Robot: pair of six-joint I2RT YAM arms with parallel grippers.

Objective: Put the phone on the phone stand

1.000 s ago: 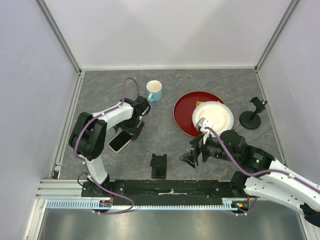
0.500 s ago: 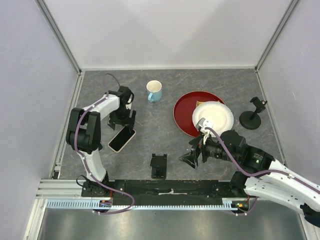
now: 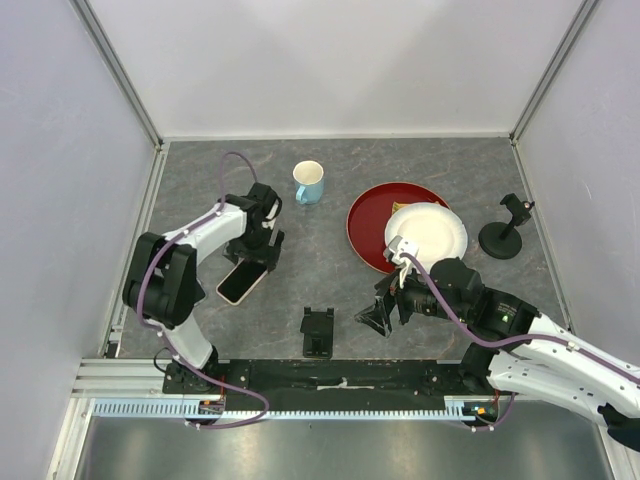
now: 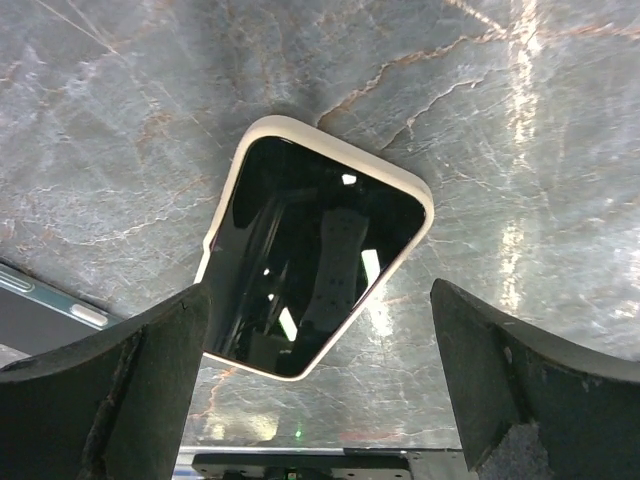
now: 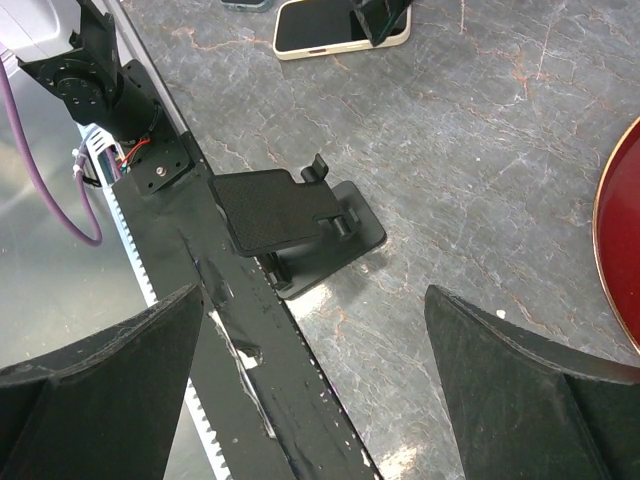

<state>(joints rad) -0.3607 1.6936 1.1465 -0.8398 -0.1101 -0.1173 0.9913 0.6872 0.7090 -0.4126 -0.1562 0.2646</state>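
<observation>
Grey marbled tabletop [image 3: 420, 165] carries the phone [image 4: 315, 255] flat, screen up, under the left tool [image 4: 320, 390], jaws wide and seemingly clear of it, while the right tool [image 5: 315, 370], likewise wide, hovers to the right of the phone stand [image 5: 290, 215].

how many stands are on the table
2. The folding phone stand sits near the front edge, between the two arms. The round-base pole stand stands at the right, just beyond the white plate. No others appear hidden.
</observation>
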